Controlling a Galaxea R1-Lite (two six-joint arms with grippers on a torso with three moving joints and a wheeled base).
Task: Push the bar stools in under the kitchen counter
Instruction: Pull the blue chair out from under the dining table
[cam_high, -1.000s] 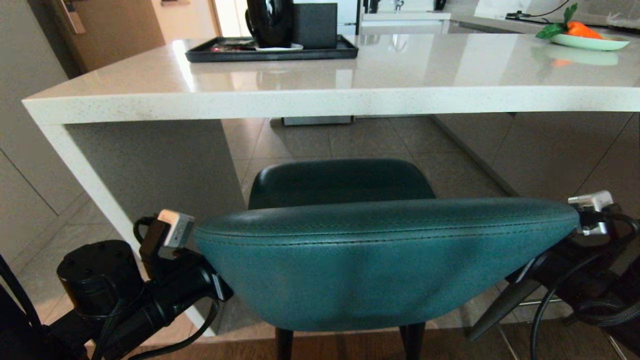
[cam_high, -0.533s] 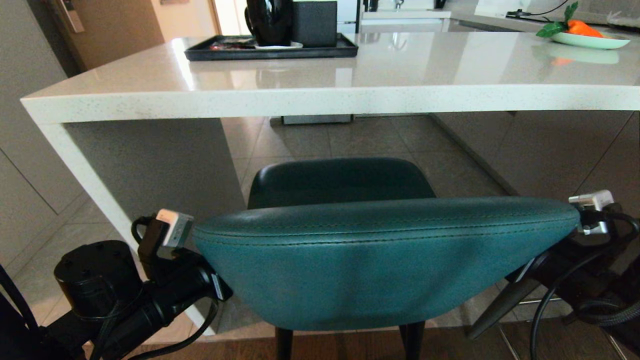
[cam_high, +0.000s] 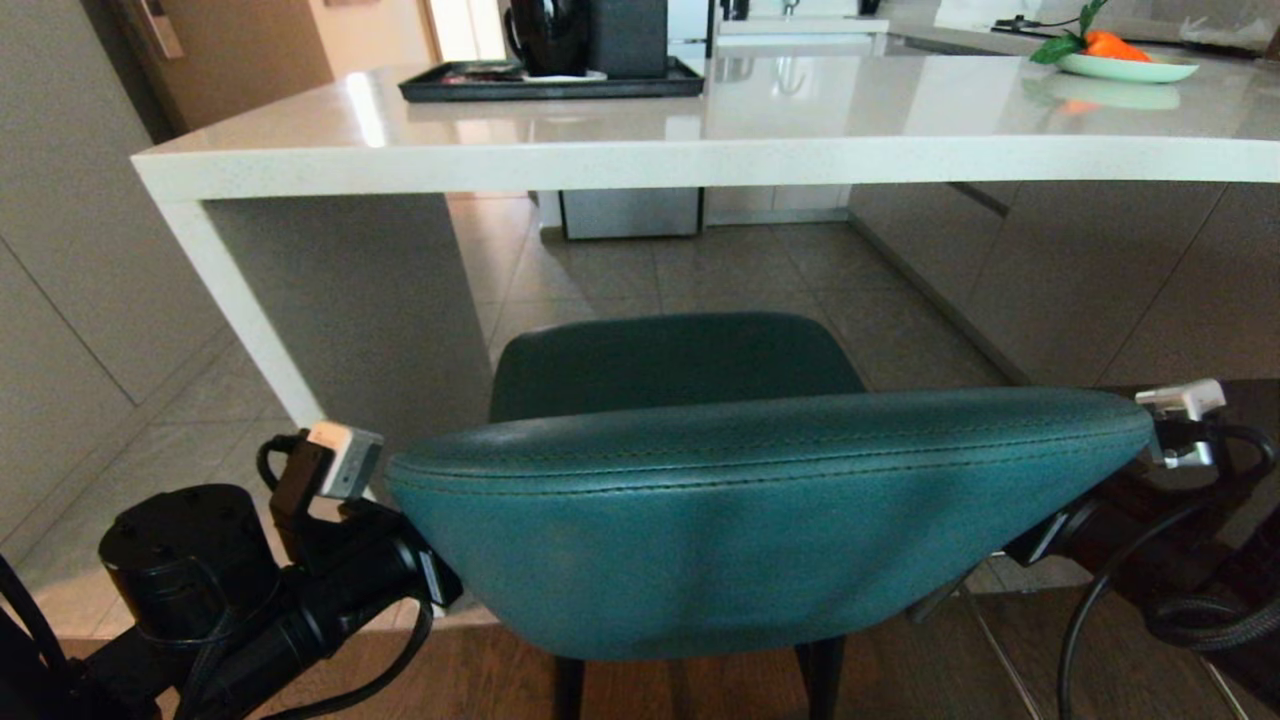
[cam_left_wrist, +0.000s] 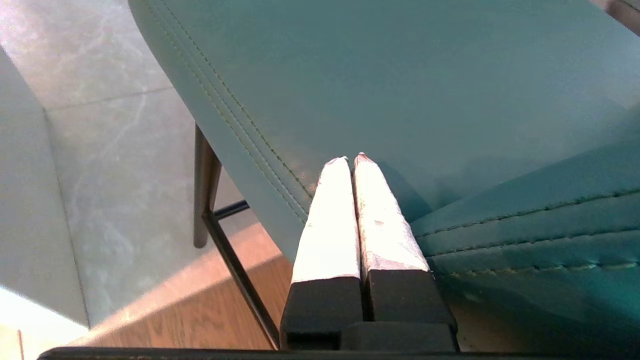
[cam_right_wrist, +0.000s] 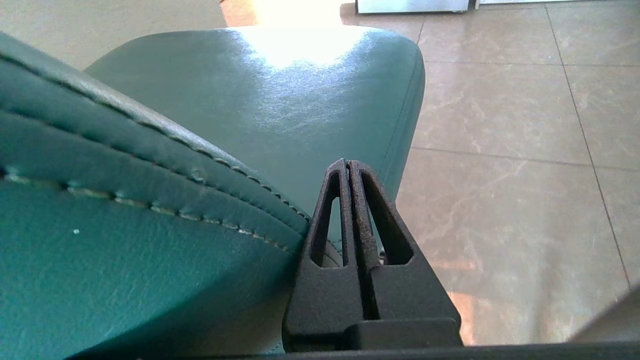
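Stool (cam_high: 770, 520): one, teal, lower centre, before one worktop (cam_high: 700, 160). Pincers: two, left pincer (cam_left_wrist: 350, 159) and right pincer (cam_right_wrist: 347, 162), each fingers together, flanking backrest.

Left pincer (cam_left_wrist: 352, 160) is fully closed here, the two pale fingers (cam_left_wrist: 330, 220) pressed flat against each other with no gap. The tips sit right up against the teal stool (cam_left_wrist: 400, 90), at the underside of its padded back close to the stitched edge seam. A second padded teal surface with double stitching runs beside the fingers. One thin black leg (cam_left_wrist: 205, 190) drops down from the stool, with a slim crossbar branching off it. Below that there's pale marbled tile floor (cam_left_wrist: 110, 150), and a strip of wood flooring (cam_left_wrist: 200, 310) nearer the camera.
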